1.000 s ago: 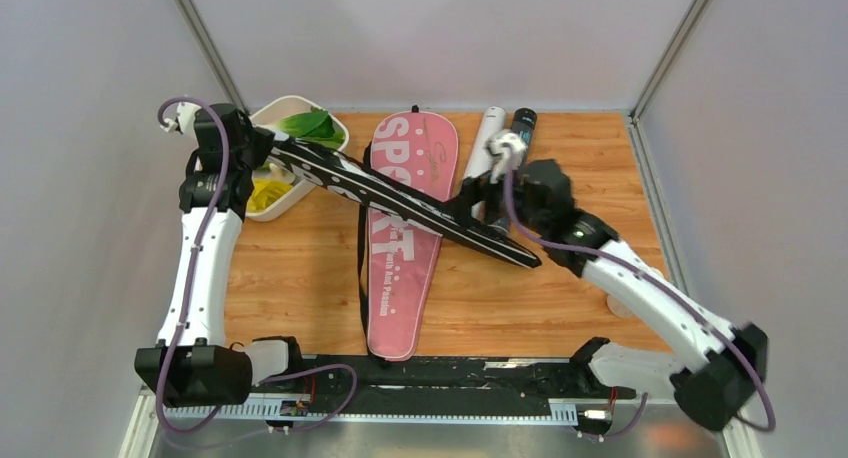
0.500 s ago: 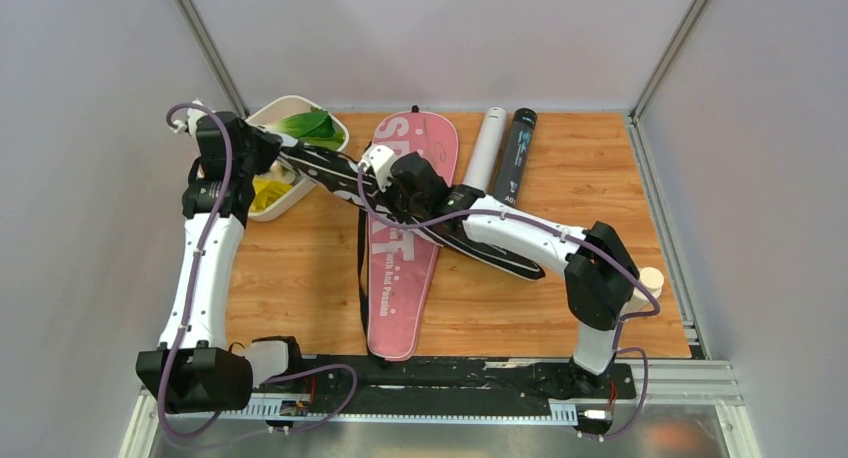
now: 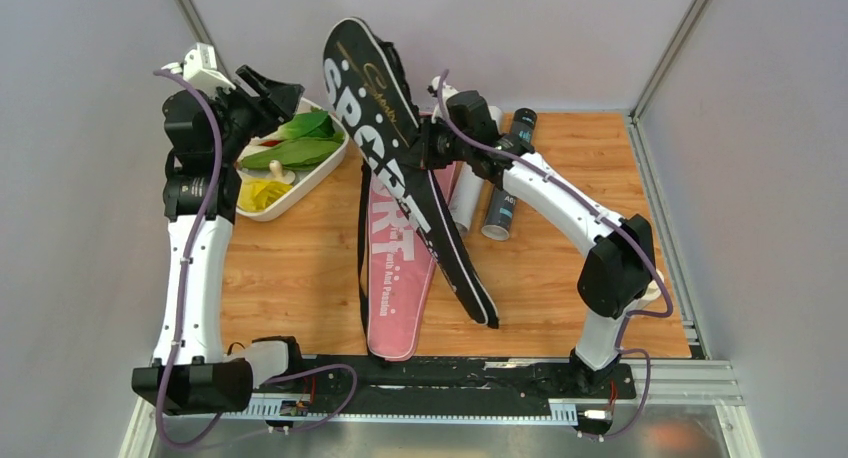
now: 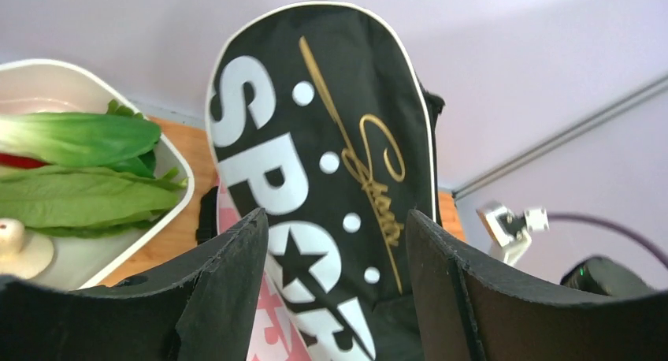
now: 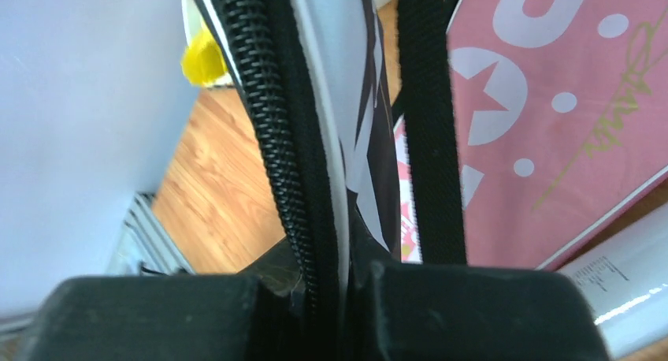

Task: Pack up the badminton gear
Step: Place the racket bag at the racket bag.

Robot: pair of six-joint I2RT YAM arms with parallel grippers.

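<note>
The black "SPORT" cover (image 3: pixel 400 168) stands tilted over the table, head end up by the back wall and narrow end low near the front. My right gripper (image 3: pixel 427 145) is shut on its zipper edge (image 5: pixel 276 124), jaws pressed together (image 5: pixel 343 274). My left gripper (image 3: pixel 272 86) hangs open above the dish, apart from the cover (image 4: pixel 323 156), which shows beyond its fingers (image 4: pixel 228 282). The pink "SPORT" cover (image 3: pixel 400 278) lies flat under the black one. A white tube (image 3: pixel 466 200) and a black tube (image 3: pixel 505 193) lie behind the right arm. No racket or shuttlecock shows.
A white dish (image 3: pixel 318 174) of green leaves and yellow pieces sits at the back left, right below my left gripper. A small bottle with a tan cap (image 3: pixel 652 286) stands at the right edge behind my right arm's elbow. Grey walls close in the back and sides.
My right gripper left the tubes and shut on the black cover. My left gripper raised the cover's head end, then opened and let go.
</note>
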